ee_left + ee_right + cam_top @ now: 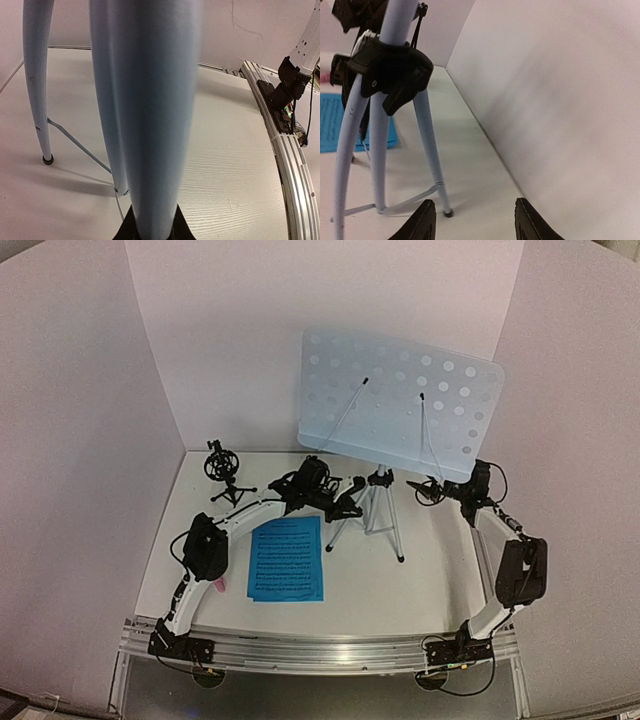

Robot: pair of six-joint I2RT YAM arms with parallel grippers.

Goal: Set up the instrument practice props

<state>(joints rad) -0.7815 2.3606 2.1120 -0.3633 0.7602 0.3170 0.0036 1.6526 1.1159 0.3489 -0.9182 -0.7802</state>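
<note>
The music stand (400, 400) is up — left tool (153, 231) holding its leg, right tool (474, 220) spread wide — but the blue sheets (287, 558) lie flat.

We see a white, faintly wood-grained surface (430, 580) boxed in by a pale back panel (230, 340) and two side panels, one at the left (70, 440) and one at the right (580, 390). A ridged silver rail (330, 652) runs along its near edge.
</note>
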